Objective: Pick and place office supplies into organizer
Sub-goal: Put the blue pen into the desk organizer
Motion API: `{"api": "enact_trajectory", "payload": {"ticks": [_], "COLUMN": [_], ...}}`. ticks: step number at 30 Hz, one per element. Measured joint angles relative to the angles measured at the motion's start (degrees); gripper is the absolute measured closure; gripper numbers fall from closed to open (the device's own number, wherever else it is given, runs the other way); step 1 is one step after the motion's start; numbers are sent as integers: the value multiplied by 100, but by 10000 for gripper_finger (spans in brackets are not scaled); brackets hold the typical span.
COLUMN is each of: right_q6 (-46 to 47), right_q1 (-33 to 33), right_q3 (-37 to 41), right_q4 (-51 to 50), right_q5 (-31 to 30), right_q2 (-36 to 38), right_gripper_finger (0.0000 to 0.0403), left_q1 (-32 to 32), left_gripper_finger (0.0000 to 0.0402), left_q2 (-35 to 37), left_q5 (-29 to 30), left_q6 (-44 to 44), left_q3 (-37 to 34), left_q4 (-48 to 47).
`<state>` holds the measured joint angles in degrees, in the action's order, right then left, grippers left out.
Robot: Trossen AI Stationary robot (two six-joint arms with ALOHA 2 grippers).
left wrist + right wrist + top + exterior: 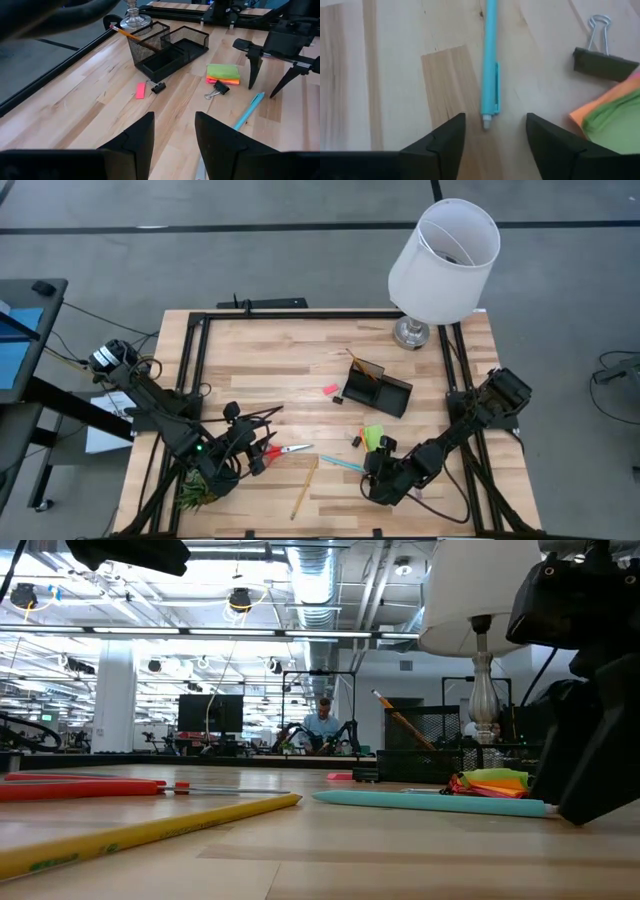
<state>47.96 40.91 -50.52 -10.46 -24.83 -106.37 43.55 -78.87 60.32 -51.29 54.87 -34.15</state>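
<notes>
A teal pen [489,60] lies on the table. My right gripper [495,140] is open, slanting down, with one fingertip on either side of the pen's clip end, not touching it. Beside it lie a green-and-orange sticky-note pad [375,437] and a black binder clip [604,62]. The black mesh organizer [378,387] stands mid-table with an orange pencil [131,36] leaning in its tall section. A pink eraser [331,389] lies to its left. Red-handled scissors [285,450] and a yellow pencil [305,488] lie near my left gripper [175,140], which is open and has nothing between its fingers.
A white-shaded lamp [440,260] stands at the far right corner behind the organizer. A small green plant [195,490] sits at the near left under the left arm. A black frame [300,315] runs along the table's edges. Bare wood lies between the scissors and the organizer.
</notes>
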Motion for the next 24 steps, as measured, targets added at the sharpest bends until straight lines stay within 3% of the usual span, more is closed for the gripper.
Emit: {"api": "enact_trajectory", "payload": {"ticks": [11,24], "right_q6": [129,410], "right_q1": [168,393], "right_q3": [-7,2], "right_q4": [91,31], "right_q5": [-74,-130], "right_q2": [-128,-140], "right_gripper_finger": [294,301], "left_q1": [0,0], "left_gripper_finger": [267,267], "left_q2": [0,0], "left_q5": [1,2], "left_q6": [-4,-9], "left_q3": [0,2], "left_q4": [0,10]}}
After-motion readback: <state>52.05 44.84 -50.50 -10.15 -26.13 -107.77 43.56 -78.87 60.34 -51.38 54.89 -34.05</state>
